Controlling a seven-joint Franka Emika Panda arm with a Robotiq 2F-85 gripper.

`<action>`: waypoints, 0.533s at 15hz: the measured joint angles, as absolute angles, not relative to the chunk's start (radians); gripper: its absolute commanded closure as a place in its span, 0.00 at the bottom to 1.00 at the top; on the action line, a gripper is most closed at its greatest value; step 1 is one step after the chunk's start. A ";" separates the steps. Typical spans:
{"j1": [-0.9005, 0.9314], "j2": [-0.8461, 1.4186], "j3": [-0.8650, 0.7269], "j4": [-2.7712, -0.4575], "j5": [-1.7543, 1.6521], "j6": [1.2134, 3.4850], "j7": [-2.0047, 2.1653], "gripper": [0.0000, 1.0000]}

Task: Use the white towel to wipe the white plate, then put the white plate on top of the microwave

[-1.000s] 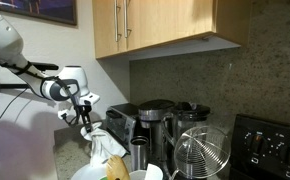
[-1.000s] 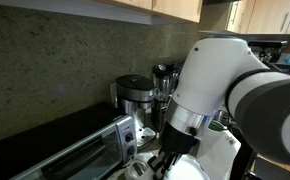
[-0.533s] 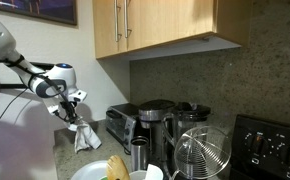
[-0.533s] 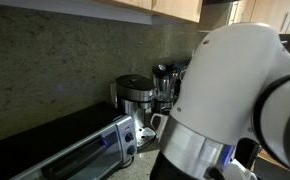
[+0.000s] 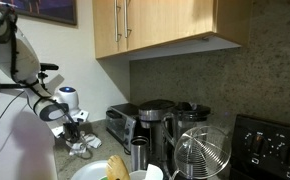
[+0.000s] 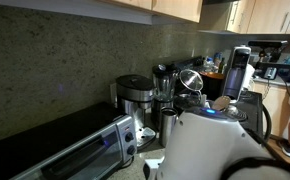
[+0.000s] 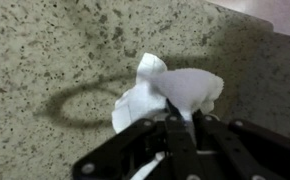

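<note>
The white towel [image 7: 170, 88] lies bunched on the speckled granite counter [image 7: 45, 50]. My gripper [image 7: 180, 125] comes in from the bottom of the wrist view, its jaws closed together on the towel's near edge. In an exterior view the gripper [image 5: 77, 137] is low at the left, with the towel [image 5: 86, 148] touching the counter beneath it. The white plate [image 5: 95, 172] sits at the bottom edge, to the right of the gripper, with something yellow [image 5: 117, 166] beside it. The microwave [image 5: 121, 122] stands behind it and also shows in an exterior view [image 6: 80, 152].
A coffee maker [image 5: 155, 120] and a blender [image 5: 200, 150] stand right of the microwave, a metal cup [image 5: 138, 153] in front. Wood cabinets [image 5: 165, 25] hang above. The robot's white body [image 6: 225, 145] fills much of an exterior view.
The arm has swung left and down, carrying the towel away from above the plate until it rests on the counter. The gripper has stayed shut on it.
</note>
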State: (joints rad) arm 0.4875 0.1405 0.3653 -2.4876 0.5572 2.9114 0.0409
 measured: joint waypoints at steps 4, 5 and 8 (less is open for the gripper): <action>0.487 0.247 0.365 -2.454 0.556 3.001 0.020 0.32; 0.485 0.261 0.364 -2.445 0.556 3.008 0.020 0.23; 0.463 0.272 0.364 -2.418 0.556 3.010 0.020 0.02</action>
State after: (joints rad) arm 0.4631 0.2718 0.3644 -2.4178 0.5563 3.0098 0.0200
